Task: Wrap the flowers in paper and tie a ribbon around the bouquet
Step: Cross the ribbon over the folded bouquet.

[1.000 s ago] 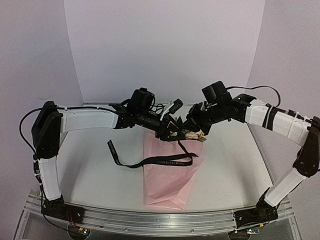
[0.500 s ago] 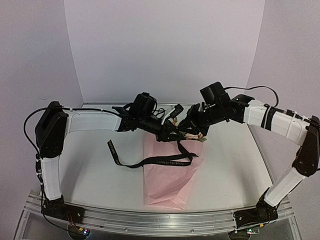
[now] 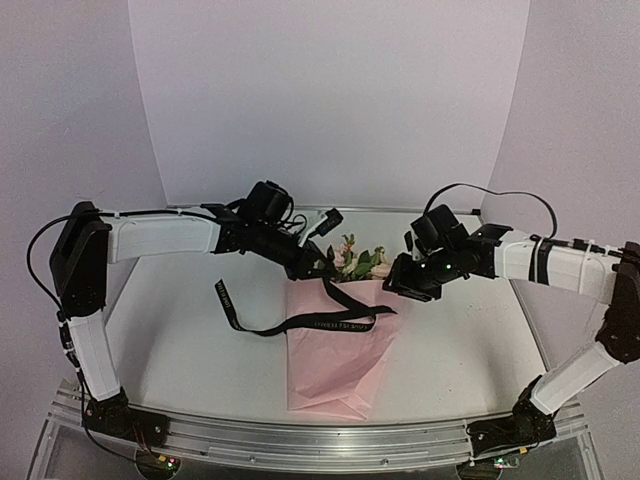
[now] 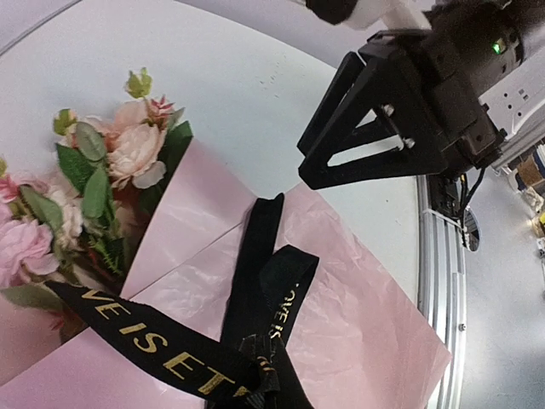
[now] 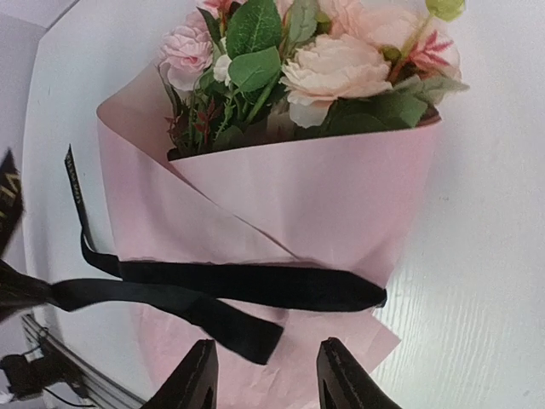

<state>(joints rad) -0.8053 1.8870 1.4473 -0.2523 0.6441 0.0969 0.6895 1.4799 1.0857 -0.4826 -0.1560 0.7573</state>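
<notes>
Bouquet (image 3: 338, 345): one slim cone lying flat at the middle of the tabletop (image 3: 170, 350), its narrow end toward the near edge and its wide end toward the far edge. Flowers (image 5: 328, 72): pale pink and cream blossoms with green leaves, showing at the wide end. Paper (image 5: 298, 192): light pink, crinkled, folded over the stems in two overlapping flaps. Ribbon (image 5: 247, 285): black with pale lettering, banded across the cone below the blossoms; a short end lies on the paper and a long tail trails toward the left edge. Left gripper (image 3: 320, 270): closed, apparently pinching the ribbon beside the blossoms. Right gripper (image 5: 268, 349): fingers parted, nothing between them, poised over the band. Step in hand, by judgement: wrapping done, tying under way, no finished knot to be seen. The next move calls for the right gripper to pick up the short end and draw it against the left's hold, gently enough that the cone neither slides nor crumples.
</notes>
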